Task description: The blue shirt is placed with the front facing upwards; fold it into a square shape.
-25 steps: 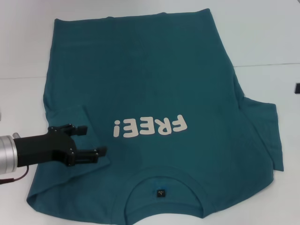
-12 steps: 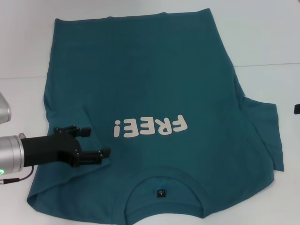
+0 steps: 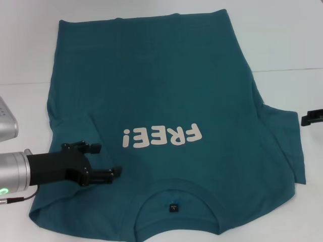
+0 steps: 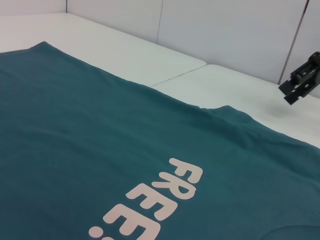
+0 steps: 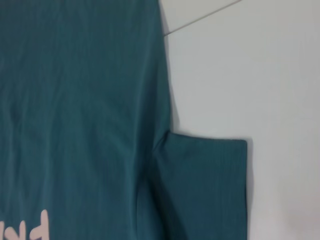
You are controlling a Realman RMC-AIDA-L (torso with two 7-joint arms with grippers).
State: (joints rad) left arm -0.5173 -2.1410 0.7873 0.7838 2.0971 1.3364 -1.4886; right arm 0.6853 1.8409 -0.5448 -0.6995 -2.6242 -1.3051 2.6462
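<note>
right gripper (image 3: 312,118) has come into view at the table edge, fingers unclear | left gripper (image 3: 103,161) wide, over blue shirt (image 3: 161,85)

I see the shirt (image 3: 161,85) as soft matt cloth with smooth cream lettering (image 3: 161,136) and a ribbed collar (image 3: 176,194), on a smooth white table (image 3: 282,40), while my left gripper (image 3: 107,162) looks matt black plastic

blue shirt (image 3: 166,85): plain dark teal-blue
lettering (image 3: 161,136): cream "FREE!" across the front
collar label (image 3: 173,207): small, dark
left hand (image 3: 103,162): black fingers, silver wrist, small green light
right hand (image 3: 313,117): black
desk (image 3: 287,40): plain white
</note>
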